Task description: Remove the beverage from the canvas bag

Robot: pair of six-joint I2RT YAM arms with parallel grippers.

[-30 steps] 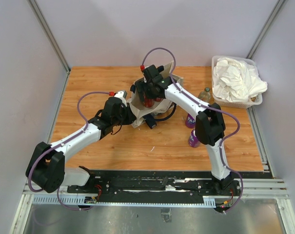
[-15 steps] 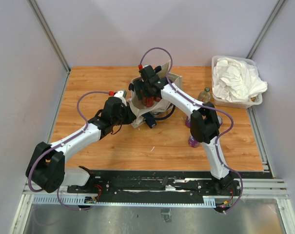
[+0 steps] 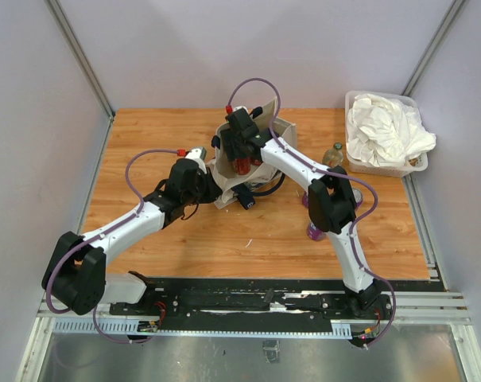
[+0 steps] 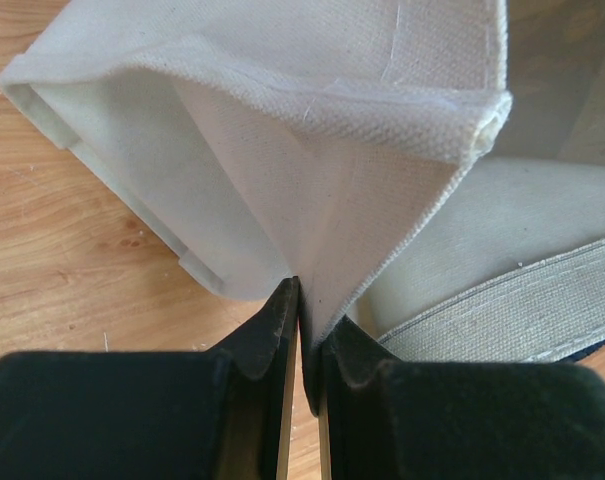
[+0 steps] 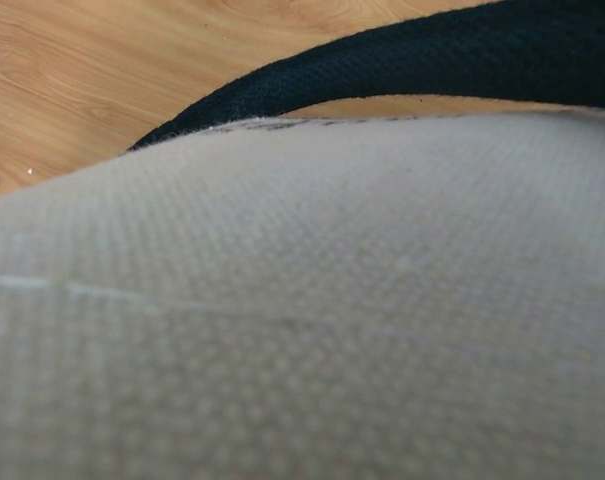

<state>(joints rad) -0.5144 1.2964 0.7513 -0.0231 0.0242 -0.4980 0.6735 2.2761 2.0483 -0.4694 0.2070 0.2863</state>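
Observation:
The cream canvas bag stands mid-table with its mouth up and a navy strap hanging at its front. My left gripper is shut on a fold of the bag's rim, as the left wrist view shows with canvas pinched between the fingers. My right gripper reaches down into the bag's mouth, right above a red can inside. In the right wrist view canvas fills the frame and hides the fingers; the navy strap and the wooden table top show above it.
Three purple cans stand right of the bag, partly behind my right arm. A small bottle stands beside a clear tub of white cloths at the back right. Grey walls close the table's sides.
My right arm has shifted left and its gripper has gone deeper into the bag. The bag's back wall stands more upright. The left gripper has held its pinch in place.

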